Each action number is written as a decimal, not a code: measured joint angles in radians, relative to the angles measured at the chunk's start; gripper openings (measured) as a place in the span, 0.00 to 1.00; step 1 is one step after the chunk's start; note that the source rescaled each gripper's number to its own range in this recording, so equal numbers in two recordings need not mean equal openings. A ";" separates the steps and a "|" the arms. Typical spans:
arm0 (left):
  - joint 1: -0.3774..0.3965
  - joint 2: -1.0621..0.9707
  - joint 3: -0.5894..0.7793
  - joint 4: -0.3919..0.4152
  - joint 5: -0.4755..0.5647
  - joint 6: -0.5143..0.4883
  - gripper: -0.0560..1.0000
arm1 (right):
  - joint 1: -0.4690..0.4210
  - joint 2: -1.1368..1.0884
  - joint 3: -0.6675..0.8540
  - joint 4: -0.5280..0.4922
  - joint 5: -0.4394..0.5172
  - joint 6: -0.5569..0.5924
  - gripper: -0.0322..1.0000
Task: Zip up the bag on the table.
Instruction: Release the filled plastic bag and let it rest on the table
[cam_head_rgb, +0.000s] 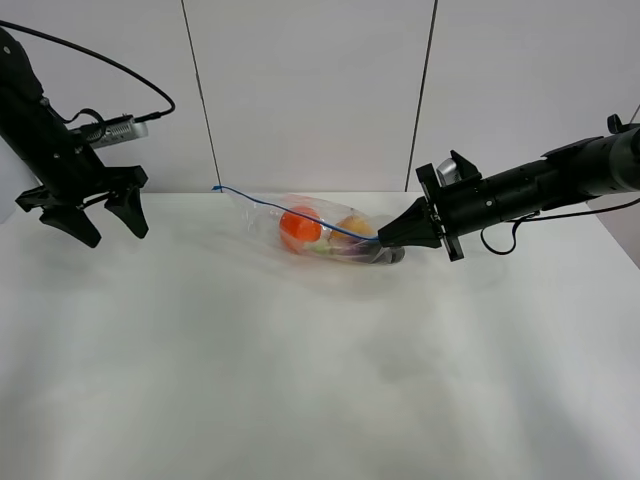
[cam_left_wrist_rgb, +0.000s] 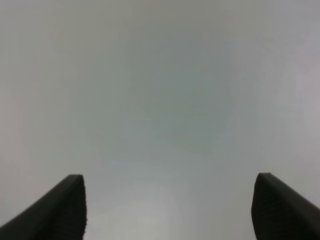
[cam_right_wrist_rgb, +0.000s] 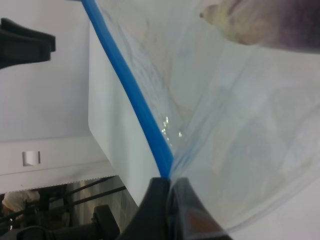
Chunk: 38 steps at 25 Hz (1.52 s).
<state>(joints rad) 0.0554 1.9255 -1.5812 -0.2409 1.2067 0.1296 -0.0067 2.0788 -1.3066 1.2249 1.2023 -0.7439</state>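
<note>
The bag (cam_head_rgb: 320, 232) is seen at centre frame on the table (cam_head_rgb: 300, 380), its blue zipper strip (cam_right_wrist_rgb: 131, 95) pinched by the right gripper (cam_head_rgb: 385, 238); the left gripper (cam_head_rgb: 100, 215), jaws spread, is far off to the left.

The bag (cam_head_rgb: 322, 232) is lying on the table (cam_head_rgb: 300, 380), near its back edge. The right gripper (cam_head_rgb: 384, 238) is touching the bag's right end. The left gripper (cam_head_rgb: 100, 218) is hanging far off to the left.
</note>
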 joint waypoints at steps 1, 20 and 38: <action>-0.008 -0.017 0.000 0.018 0.001 -0.011 0.88 | 0.000 0.000 0.000 0.000 0.000 0.000 0.03; -0.062 -0.537 0.391 0.131 0.008 -0.104 0.88 | 0.000 0.000 0.000 -0.003 0.001 -0.002 0.03; -0.062 -1.530 1.000 0.204 -0.038 -0.153 0.88 | 0.000 0.000 0.000 -0.013 0.001 -0.002 0.03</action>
<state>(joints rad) -0.0069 0.3960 -0.5813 -0.0373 1.1686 -0.0233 -0.0067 2.0788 -1.3066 1.2120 1.2030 -0.7461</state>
